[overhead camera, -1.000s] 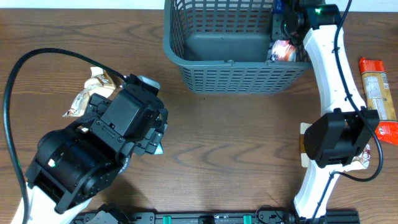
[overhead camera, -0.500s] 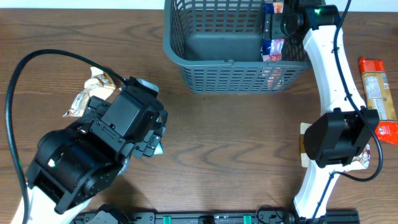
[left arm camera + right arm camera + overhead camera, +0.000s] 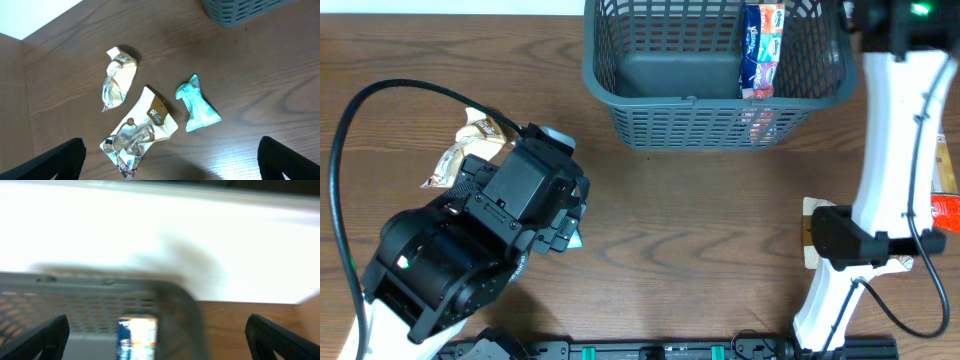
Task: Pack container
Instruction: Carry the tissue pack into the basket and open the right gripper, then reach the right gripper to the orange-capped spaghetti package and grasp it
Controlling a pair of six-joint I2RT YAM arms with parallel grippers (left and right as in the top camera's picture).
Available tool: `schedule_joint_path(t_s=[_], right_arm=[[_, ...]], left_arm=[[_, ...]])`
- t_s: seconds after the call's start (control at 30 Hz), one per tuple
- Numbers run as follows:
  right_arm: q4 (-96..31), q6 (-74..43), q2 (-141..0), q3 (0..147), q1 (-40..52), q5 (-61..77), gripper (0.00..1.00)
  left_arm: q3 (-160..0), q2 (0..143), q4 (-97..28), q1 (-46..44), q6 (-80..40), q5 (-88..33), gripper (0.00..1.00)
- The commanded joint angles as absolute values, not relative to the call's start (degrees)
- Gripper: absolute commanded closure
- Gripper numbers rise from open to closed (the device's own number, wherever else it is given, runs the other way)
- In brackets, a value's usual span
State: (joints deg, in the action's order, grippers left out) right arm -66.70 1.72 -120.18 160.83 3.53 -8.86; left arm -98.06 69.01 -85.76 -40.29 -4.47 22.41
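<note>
Right gripper spread wide, raised well higher than the container.

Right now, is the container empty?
No: in the overhead view a blue snack packet sits in the right part of the container.

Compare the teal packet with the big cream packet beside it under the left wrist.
The teal packet is plain teal; the cream packet is cream with a brown corner and print. The teal packet is smaller, pinched at its top; the cream packet is broader. Both lie crumpled on the table, outside the container.
</note>
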Motion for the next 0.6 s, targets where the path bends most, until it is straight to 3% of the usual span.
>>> schedule_joint_path(t_s=[0.0, 0.23, 0.43, 0.57], right_arm=[[-72.4, 5.7, -119.6, 165.5, -0.1, -14.1, 0.01], [-90.5, 15.8, -119.6, 166.3, -10.4, -7.1, 0.01], [-96.4, 21.2, -119.6, 166.3, -21.2, 3.7, 0.01], [-96.3, 14.9, -119.6, 166.3, -27.9, 8.3, 0.01]], left_arm=[[-98.1, 69.2, -86.1, -40.3, -5.0, 22.2, 0.01], [-98.1, 69.2, -86.1, -40.3, -5.0, 22.3, 0.01], [-98.1, 69.2, -86.1, -40.3, -5.0, 22.3, 0.01], [-98.1, 69.2, -86.0, -40.3, -4.9, 22.3, 0.01]])
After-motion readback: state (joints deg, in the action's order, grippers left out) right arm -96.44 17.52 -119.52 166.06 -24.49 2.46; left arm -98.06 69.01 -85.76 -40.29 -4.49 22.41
